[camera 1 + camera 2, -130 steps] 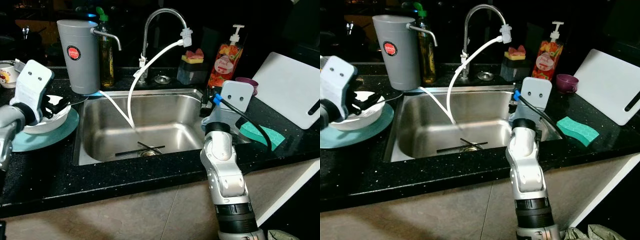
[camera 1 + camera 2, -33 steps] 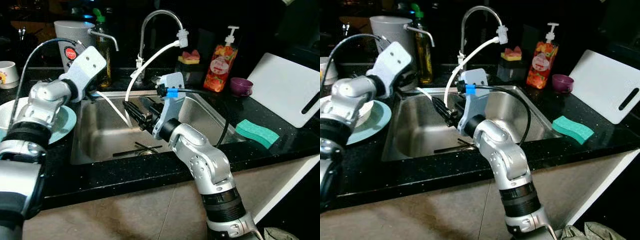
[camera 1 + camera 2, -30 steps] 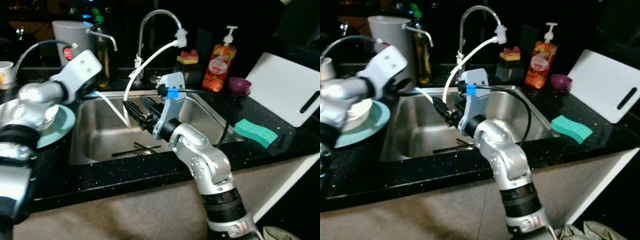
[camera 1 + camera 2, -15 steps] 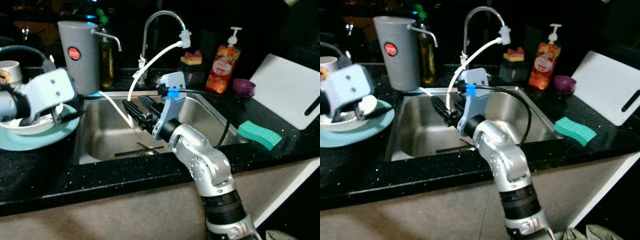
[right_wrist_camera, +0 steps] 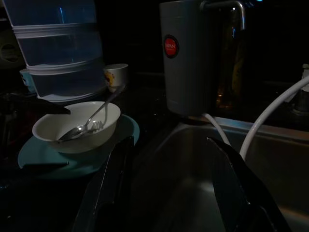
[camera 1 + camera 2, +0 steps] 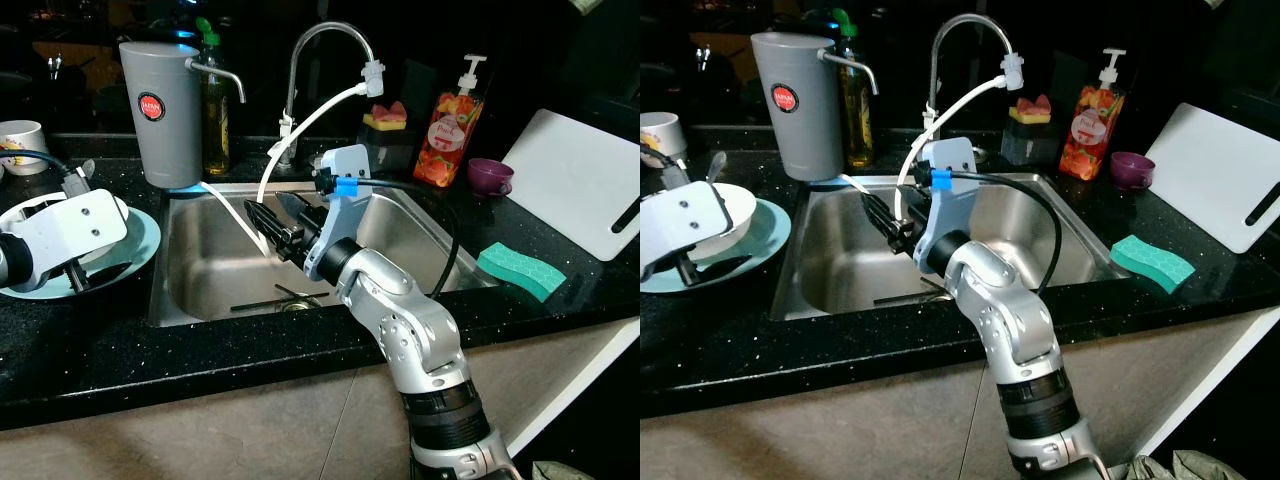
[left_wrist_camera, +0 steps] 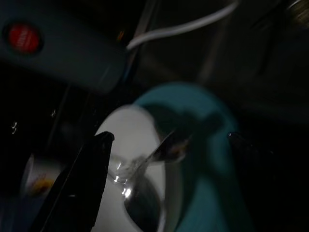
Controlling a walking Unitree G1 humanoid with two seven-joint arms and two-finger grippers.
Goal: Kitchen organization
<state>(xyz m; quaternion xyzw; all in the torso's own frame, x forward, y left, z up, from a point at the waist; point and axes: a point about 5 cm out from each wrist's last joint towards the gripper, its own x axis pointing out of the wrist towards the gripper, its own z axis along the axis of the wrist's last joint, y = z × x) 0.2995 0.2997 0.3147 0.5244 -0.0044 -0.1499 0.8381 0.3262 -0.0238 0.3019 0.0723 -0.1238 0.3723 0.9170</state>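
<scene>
A white bowl (image 6: 736, 214) with a metal spoon (image 5: 90, 123) in it sits on a teal plate (image 6: 143, 238), on the black counter left of the sink. My left gripper (image 7: 169, 140) hovers at the near edge of the bowl and plate. It is open, its fingers standing on either side of the bowl with nothing held. My right gripper (image 6: 265, 210) hangs over the steel sink (image 6: 400, 232), pointing left toward the bowl. It is open and empty.
A grey water dispenser (image 6: 163, 110) and a bottle stand behind the plate, and a mug (image 6: 22, 133) sits at far left. A faucet (image 6: 325, 40) with a white hose (image 6: 300, 128) rises behind the sink. A soap bottle (image 6: 448, 112), purple cup (image 6: 490, 175), green sponge (image 6: 525, 270) and white board (image 6: 580, 175) lie to the right.
My left arm has pulled back from near the dispenser and dropped low beside the bowl and plate. The right arm has stayed over the sink. The camera has shifted a little.
</scene>
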